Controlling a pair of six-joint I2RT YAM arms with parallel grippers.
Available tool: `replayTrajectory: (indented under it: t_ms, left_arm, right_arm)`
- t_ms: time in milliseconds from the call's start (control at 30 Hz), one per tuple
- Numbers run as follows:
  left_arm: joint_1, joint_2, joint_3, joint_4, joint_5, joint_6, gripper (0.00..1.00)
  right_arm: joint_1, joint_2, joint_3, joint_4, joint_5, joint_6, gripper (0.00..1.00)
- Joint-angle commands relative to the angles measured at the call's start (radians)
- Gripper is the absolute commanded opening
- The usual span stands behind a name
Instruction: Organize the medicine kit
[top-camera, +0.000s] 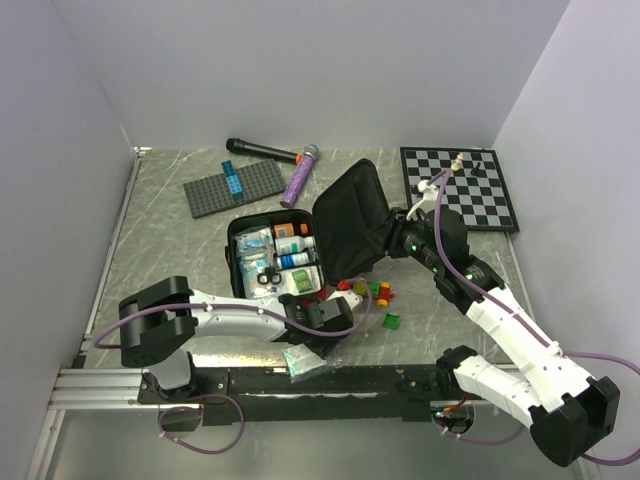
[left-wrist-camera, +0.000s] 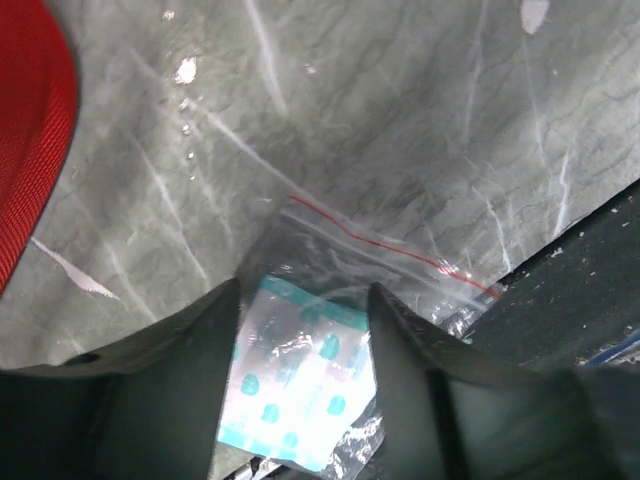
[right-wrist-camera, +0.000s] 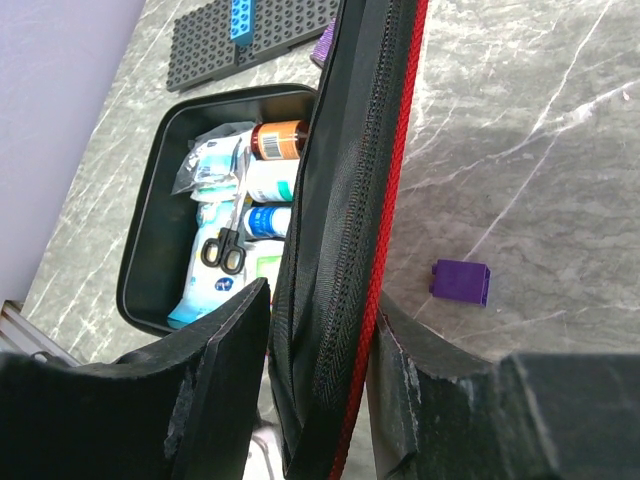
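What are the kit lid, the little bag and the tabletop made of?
Kit lid: soft fabric, black mesh lining, red woven edge, matte.
Little bag: thin clear plastic, glossy and wrinkled, with a red zip line.
Tabletop: grey veined stone look with shiny glare; possibly laminate or film, can't tell.

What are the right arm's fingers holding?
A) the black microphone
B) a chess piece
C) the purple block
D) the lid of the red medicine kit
D: in the right wrist view, the right fingers sit on either side of the lid of the open medicine kit, with the lid's black lining and red edge pinched between them.
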Motion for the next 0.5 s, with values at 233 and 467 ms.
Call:
replayTrajectory:
  t_ms: [233,467]
  left_arm:
    - [-0.052,0.095,0.022,-0.054,-0.038,0.039,0.39]
    - [-0.078,0.129,0.022,-0.075,-0.085,0.026,0.01]
  right_arm:
    - [0.002,-0.002,0.016,0.003,-0.003,-0.001,0.48]
    - [0.002,-0.005,0.018,-0.004,-0.001,0.0,0.48]
